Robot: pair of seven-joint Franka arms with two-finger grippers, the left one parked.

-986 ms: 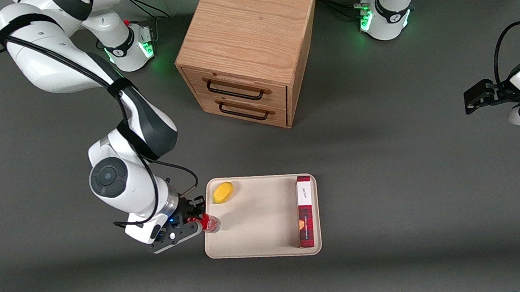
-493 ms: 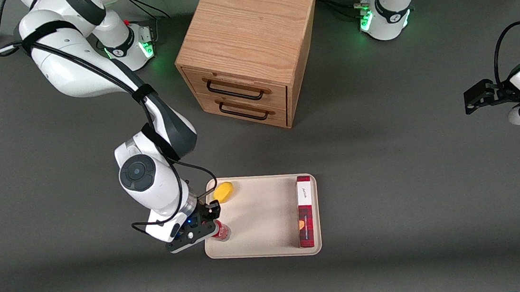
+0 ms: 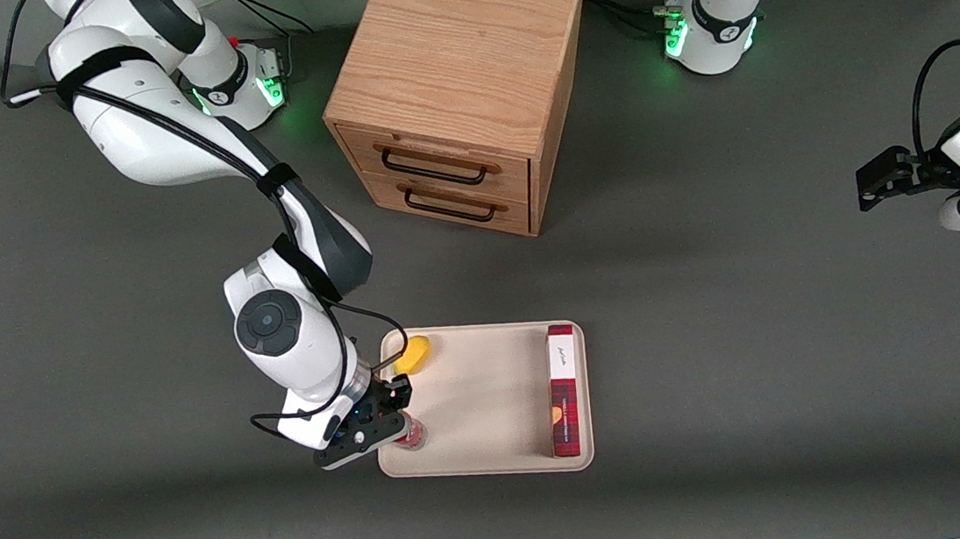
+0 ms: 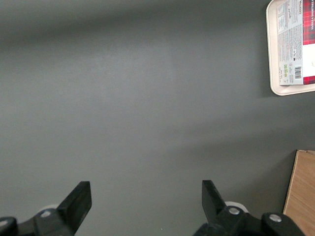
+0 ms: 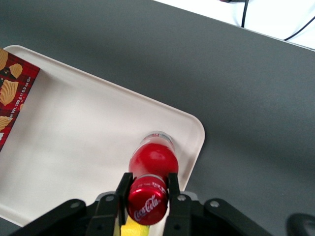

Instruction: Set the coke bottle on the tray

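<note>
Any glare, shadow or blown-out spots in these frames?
Front view: soft shadow band across the grey table; green base LEDs glow. Right wrist view: overexposed white strip past the table edge; gripper, jaws shut on the small red coke bottle over the beige tray, sharp.

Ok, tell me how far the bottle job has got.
Done: the coke bottle is picked up and over a corner of the tray. In hand: the gripper has its fingers shut on the cap. Left: set it down and let go.
</note>
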